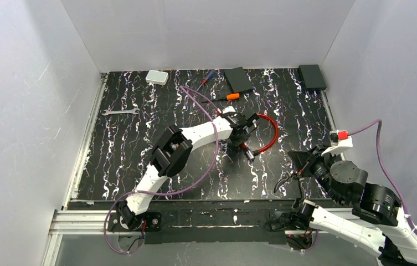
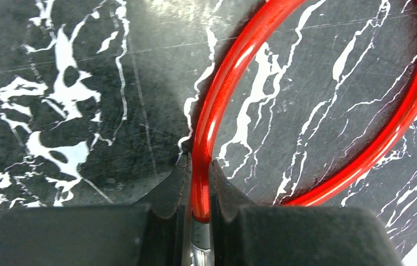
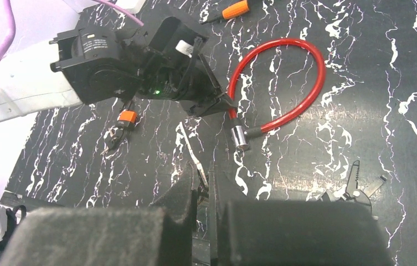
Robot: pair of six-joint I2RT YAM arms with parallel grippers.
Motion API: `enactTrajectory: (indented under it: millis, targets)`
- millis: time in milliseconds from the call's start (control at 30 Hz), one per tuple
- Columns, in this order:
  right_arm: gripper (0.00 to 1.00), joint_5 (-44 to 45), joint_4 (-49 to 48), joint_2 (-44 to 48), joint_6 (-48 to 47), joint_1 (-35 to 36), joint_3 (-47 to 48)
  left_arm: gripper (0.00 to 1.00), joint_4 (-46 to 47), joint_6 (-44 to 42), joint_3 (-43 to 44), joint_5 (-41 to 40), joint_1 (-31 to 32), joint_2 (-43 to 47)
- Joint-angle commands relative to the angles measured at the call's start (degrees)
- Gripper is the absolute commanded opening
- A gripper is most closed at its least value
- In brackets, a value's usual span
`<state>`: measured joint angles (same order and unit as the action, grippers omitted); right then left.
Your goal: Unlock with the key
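Black white-veined table, white walls all round. Left gripper clamps red cable. Key lies on table near left gripper. Right gripper pinched nearly shut, well apart.

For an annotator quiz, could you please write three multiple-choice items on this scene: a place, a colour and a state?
1. What colour is the cable? A blue; B green; C red.
2. Where does the wrench lie? A inside the cable's loop; B alone on the table's left part; C at its near edge.
3. How is the left gripper? A shut on the cable; B shut on the wrench; C open, touching nothing.
Key: 1 C: it is red in every view. 2 B: the top view shows it alone at left. 3 A: the left wrist view shows it pinching the cable.
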<state>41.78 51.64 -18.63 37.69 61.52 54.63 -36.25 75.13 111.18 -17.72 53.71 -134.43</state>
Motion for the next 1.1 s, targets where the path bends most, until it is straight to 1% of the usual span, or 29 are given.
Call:
enactTrajectory:
  millis: [0,100,300,500,633,733,867,900,967,1000,1033,1067]
  targets:
    - [0.01,0.21,-0.78,0.05,0.87,0.01,0.34,0.00,1.71,-1.60,-9.57,0.69,-1.51,6.09]
    - [0.01,-0.43,-1.61,-0.44,1.06,0.01,-0.18,0.00,5.52,-1.52,-19.18,1.02,-3.26,12.67]
    - [0.01,-2.40,-5.45,-2.25,1.42,0.01,-2.72,0.00,9.35,-1.92,-32.94,0.77,-5.35,24.78]
    - [0.01,-6.39,-10.80,-5.68,1.81,0.01,-6.66,0.00,8.60,-1.70,-42.00,-2.06,-5.97,32.98]
    - [0.01,-9.74,-15.50,-7.50,0.44,0.01,-10.26,0.00,8.73,-0.46,-48.28,-3.52,-6.47,37.28]
    - [0.01,-15.07,-21.37,-7.81,-3.11,0.01,-13.30,0.00,9.35,-0.83,-52.60,-4.07,-7.14,39.83]
    - [0.01,-20.11,-26.51,-8.21,-7.27,0.01,-15.78,0.00,6.36,-0.96,-55.19,-6.55,-7.28,42.89]
    - [0.01,-21.12,-27.57,-8.40,-8.44,0.01,-16.20,0.05,6.51,-1.08,-56.30,-6.62,-7.24,44.01]
    - [0.01,-22.51,-28.81,-8.92,-9.97,0.01,-16.84,0.35,8.08,-2.07,-58.73,-6.61,-7.31,46.64]
    - [0.01,-23.20,-29.62,-9.38,-10.70,0.01,-17.17,0.51,9.13,-2.80,-60.00,-6.56,-7.23,48.29]
    - [0.01,-23.87,-30.45,-10.10,-11.43,0.01,-17.70,0.62,9.76,-3.52,-61.04,-6.63,-7.24,50.01]
    - [0.01,-24.57,-31.44,-10.61,-11.85,0.01,-18.15,0.69,10.28,-4.42,-61.93,-6.69,-7.23,51.93]
